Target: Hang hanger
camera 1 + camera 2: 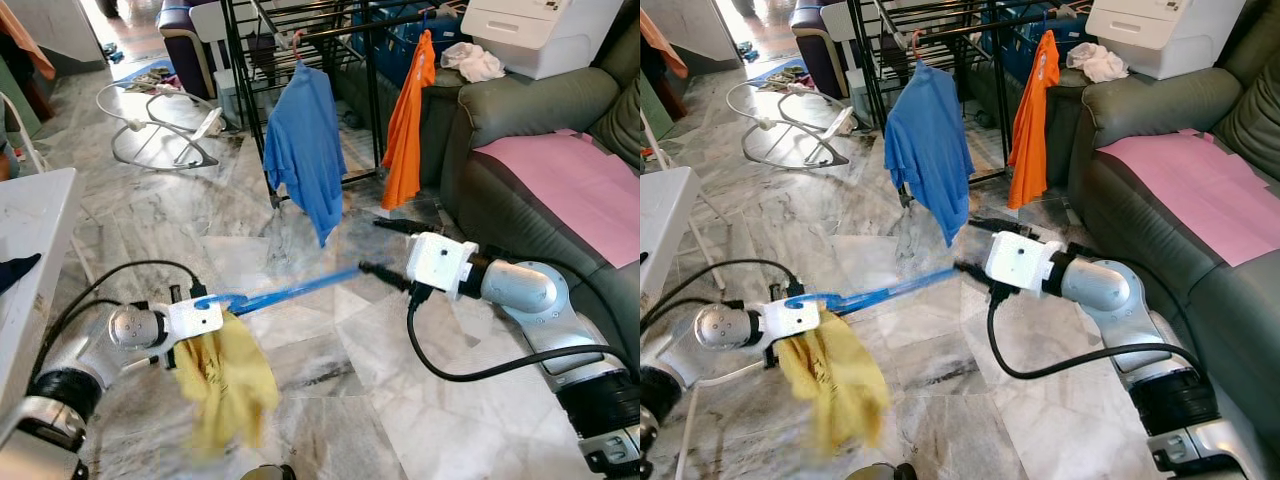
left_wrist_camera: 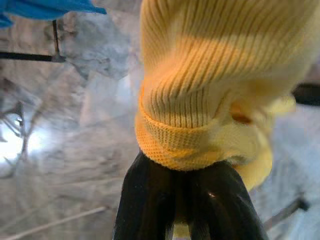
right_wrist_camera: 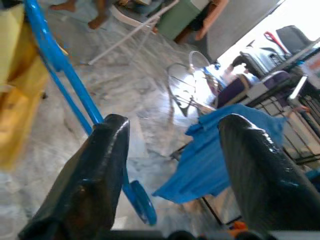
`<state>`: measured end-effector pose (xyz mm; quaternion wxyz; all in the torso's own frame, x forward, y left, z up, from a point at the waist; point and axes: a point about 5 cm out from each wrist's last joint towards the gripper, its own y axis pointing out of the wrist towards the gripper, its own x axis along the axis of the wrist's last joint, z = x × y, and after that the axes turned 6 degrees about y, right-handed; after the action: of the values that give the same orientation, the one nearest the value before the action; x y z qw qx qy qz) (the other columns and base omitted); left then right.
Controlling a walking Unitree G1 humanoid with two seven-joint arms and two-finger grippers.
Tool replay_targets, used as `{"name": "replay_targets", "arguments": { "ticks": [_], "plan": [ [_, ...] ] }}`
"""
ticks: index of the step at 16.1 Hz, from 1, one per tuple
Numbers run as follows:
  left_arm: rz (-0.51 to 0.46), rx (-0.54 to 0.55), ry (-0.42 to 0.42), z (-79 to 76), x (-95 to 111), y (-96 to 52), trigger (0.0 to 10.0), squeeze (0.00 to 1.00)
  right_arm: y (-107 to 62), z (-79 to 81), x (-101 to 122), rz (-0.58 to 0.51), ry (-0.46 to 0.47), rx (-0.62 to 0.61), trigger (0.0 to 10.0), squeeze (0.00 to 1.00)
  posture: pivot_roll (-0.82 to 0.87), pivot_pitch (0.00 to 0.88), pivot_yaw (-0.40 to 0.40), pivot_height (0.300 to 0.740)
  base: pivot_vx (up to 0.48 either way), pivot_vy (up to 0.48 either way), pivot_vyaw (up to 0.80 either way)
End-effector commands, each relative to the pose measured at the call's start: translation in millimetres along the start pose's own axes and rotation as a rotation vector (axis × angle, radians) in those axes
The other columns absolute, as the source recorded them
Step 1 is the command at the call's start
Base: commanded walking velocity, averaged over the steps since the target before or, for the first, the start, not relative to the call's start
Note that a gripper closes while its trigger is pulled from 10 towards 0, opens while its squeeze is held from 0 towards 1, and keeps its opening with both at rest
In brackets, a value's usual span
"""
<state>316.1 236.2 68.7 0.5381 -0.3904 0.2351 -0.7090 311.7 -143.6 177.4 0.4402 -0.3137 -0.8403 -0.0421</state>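
A blue plastic hanger [image 1: 290, 288] carries a yellow knit garment [image 1: 225, 385] that droops toward the floor. My left gripper [image 2: 181, 170] is shut on the yellow knit at the hanger's left end [image 1: 212, 306]. The hanger points right, toward my right gripper [image 1: 383, 248]. That gripper is open, with its lower finger at the hanger's tip. In the right wrist view the blue hanger [image 3: 65, 75] runs just beside one of the fingers [image 3: 95, 170], and nothing is between them. Behind stands a black drying rack [image 1: 372, 60] with a blue shirt [image 1: 305, 150] and an orange garment [image 1: 405, 125] hung on it.
A grey-green sofa [image 1: 510, 120] with a pink cloth [image 1: 580, 185] and a white box [image 1: 545, 30] fills the right side. A white table [image 1: 35, 225] is at the left edge. A white tubular frame [image 1: 160, 130] lies on the marble floor at the back left.
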Motion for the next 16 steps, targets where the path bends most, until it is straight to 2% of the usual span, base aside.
{"name": "replay_targets", "arguments": {
  "ticks": [1, 2, 3, 4, 5, 9, 11, 12, 14, 16],
  "plan": [
    [0.063, -0.006, 0.12, 10.8, -7, -7.8, 0.0, 0.0, 4.9, 1.9, 13, -0.038, -0.019, 0.056, 10.0, 1.0, -0.06, 0.036, 0.098, 0.74, 0.0, 0.0, 0.0],
    [0.087, -0.031, 0.145, 10.3, -10, -9.2, 0.0, 0.0, 6.3, 4.2, 14, -0.042, -0.013, 0.076, 10.0, 0.9, -0.06, 0.035, 0.1, 0.74, 0.0, 0.0, 0.0],
    [0.101, -0.052, 0.163, 11.1, -12, -10.9, 0.0, 0.0, 6.6, 6.9, 14, -0.041, -0.003, 0.104, 10.0, 0.12, -0.06, 0.034, 0.101, 0.74, 0.0, 0.0, 0.0],
    [0.117, -0.061, 0.194, 15.2, -13, -13.3, 0.0, 0.0, 6.3, 11.2, 12, -0.03, 0.026, 0.153, 10.0, 0.0, -0.04, 0.028, 0.102, 0.74, 0.0, 0.0, 0.0],
    [0.128, -0.051, 0.225, 23.0, -12, -16.0, 0.0, 0.0, 4.3, 18.0, 9, -0.01, 0.056, 0.235, 10.0, 0.0, -0.04, 0.027, 0.102, 0.74, 0.0, 0.0, 0.0],
    [0.135, -0.028, 0.249, 35.7, -5, -14.3, 0.0, 0.0, 11.7, 27.4, 0, 0.046, 0.15, 0.363, 10.0, 0.0, -0.04, 0.015, 0.097, 0.74, 0.0, 0.0, 0.0],
    [0.127, -0.03, 0.251, 36.8, -2, -12.8, 0.0, 0.0, 16.0, 28.8, -3, 0.06, 0.145, 0.368, 10.0, 0.0, -0.04, 0.01, 0.096, 0.74, 0.0, 0.0, 0.0],
    [0.109, -0.042, 0.272, 37.4, 4, -9.2, 0.0, 0.0, 31.0, 29.9, -8, 0.081, 0.14, 0.346, 10.0, 0.0, -0.03, 0.007, 0.093, 0.74, 0.0, 0.0, 0.0],
    [0.08, -0.056, 0.303, 39.9, 12, -8.3, 0.0, 0.0, 44.5, 31.1, -11, 0.112, 0.085, 0.329, 10.0, 0.0, -0.03, 0.008, 0.092, 0.74, 0.0, 0.0, 0.0],
    [0.057, -0.066, 0.315, 41.3, 17, -8.5, 0.0, 0.0, 52.2, 30.8, -11, 0.117, 0.1, 0.316, 10.0, 0.0, -0.03, 0.008, 0.085, 0.74, 0.0, 0.0, 0.0]
  ]
}}
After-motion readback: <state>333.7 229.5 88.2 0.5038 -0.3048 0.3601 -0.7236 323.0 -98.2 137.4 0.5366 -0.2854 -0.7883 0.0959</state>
